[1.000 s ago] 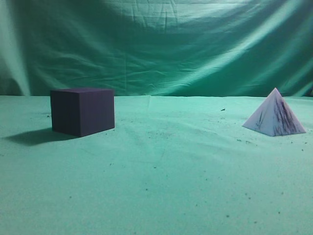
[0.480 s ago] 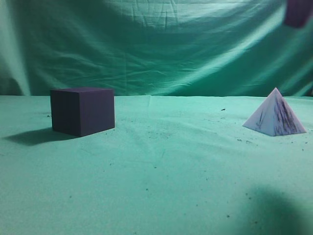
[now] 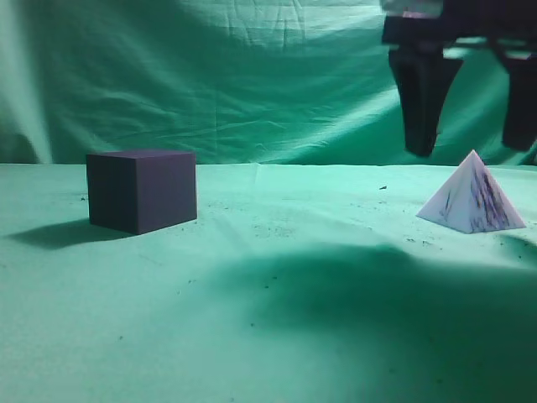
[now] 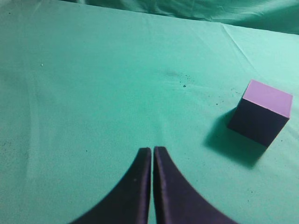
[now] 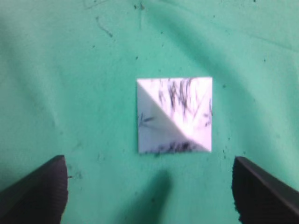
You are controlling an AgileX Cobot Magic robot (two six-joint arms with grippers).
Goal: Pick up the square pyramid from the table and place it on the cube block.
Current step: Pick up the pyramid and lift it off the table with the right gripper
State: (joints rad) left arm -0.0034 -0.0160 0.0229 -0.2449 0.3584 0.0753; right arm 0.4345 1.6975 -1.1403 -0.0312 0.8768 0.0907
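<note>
hovering spread tool (image 3: 470,138) above pyramid (image 3: 471,195)

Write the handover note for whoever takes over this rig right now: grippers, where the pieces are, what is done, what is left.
Right gripper: fingers open wide, above the square pyramid, holding nothing.
Left gripper: fingers shut, empty, over bare table, with the cube block off to its right.
Pieces: in the exterior view the pyramid stands upright on the table at the right; the cube sits at the left, its top bare.
Done: right gripper lined up over the pyramid.
Left: lower, close on the pyramid, lift, carry it across, set it on the cube.
</note>
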